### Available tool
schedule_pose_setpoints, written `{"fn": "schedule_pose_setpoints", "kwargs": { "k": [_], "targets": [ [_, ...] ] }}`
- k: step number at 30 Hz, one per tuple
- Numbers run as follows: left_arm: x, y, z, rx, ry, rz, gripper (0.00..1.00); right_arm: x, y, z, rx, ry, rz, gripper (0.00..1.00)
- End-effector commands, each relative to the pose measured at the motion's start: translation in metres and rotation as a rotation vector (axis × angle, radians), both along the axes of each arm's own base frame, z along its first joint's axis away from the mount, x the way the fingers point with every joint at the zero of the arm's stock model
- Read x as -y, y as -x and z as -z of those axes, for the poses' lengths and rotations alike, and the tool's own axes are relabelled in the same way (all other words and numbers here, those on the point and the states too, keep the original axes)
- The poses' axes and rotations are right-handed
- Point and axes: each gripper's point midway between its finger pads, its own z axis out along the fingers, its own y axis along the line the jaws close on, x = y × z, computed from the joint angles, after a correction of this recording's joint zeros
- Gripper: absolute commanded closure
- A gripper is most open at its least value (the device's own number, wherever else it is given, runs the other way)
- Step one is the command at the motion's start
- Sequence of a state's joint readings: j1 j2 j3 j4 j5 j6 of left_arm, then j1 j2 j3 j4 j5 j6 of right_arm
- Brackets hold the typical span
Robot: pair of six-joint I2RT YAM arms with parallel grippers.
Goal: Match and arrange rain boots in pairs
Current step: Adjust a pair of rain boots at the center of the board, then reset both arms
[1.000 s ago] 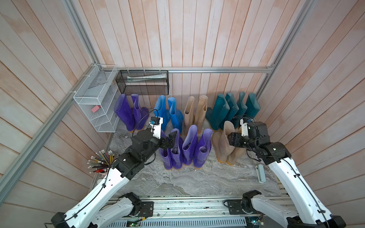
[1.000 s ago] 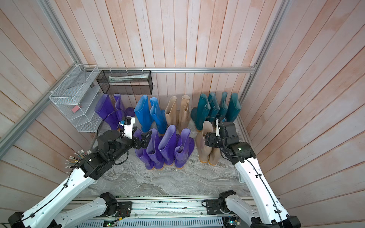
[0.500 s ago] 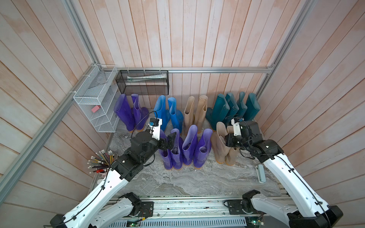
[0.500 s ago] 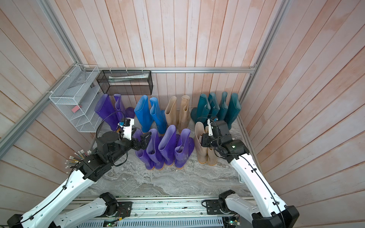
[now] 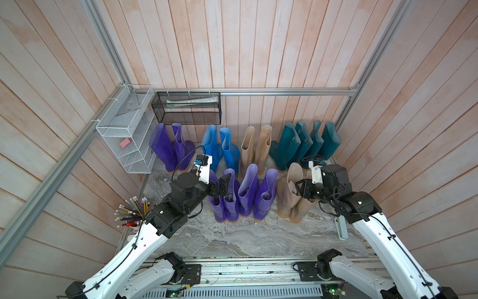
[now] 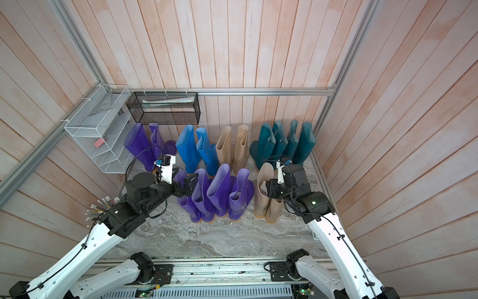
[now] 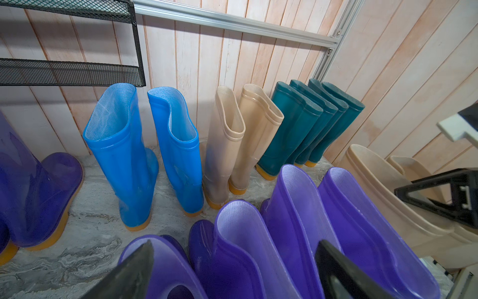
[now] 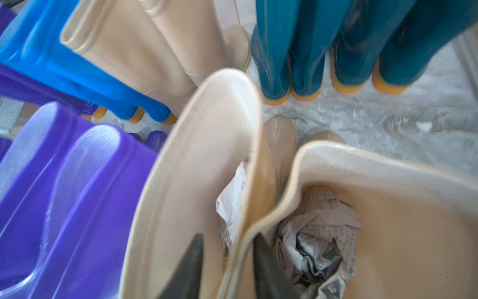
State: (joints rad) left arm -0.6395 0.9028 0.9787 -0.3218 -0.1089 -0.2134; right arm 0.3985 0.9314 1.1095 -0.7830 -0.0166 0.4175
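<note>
Front beige pair (image 5: pixel 289 199) upright near bench (image 5: pixel 232 238) right edge, shafts touching, mouths up. Right gripper (image 8: pixel 227 238) at their tops, jaws astride the adjoining rims; pinching or loose, cannot tell. Left gripper (image 5: pixel 223 185) spread wide by purple boots (image 5: pixel 248 191), farther off.

Right wrist view blurred, top of front beige boot (image 5: pixel 302 209) hidden beneath right gripper (image 5: pixel 299 189)
</note>
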Motion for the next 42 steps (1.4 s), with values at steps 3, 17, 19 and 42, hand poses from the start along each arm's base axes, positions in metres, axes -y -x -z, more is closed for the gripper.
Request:
{"fn": "schedule_pose_setpoints", "kwargs": {
  "k": [3, 17, 19, 42],
  "targets": [
    [-0.017, 0.000, -0.016, 0.047, 0.000, -0.072, 0.00, 0.009, -0.002, -0.051, 0.135, 0.012, 0.016, 0.13],
    [-0.060, 0.028, -0.068, 0.202, 0.005, -0.166, 0.00, 0.099, 0.011, -0.146, 0.632, 0.220, 0.393, 0.02],
    [-0.075, 0.025, -0.060, 0.284, -0.034, -0.247, 0.00, 0.112, 0.022, -0.159, 0.754, 0.138, 0.486, 0.02],
    [-0.201, -0.070, 0.039, 0.311, -0.025, -0.629, 0.00, 0.232, -0.048, -0.012, 0.831, 0.258, 0.636, 0.02]
  ]
}}
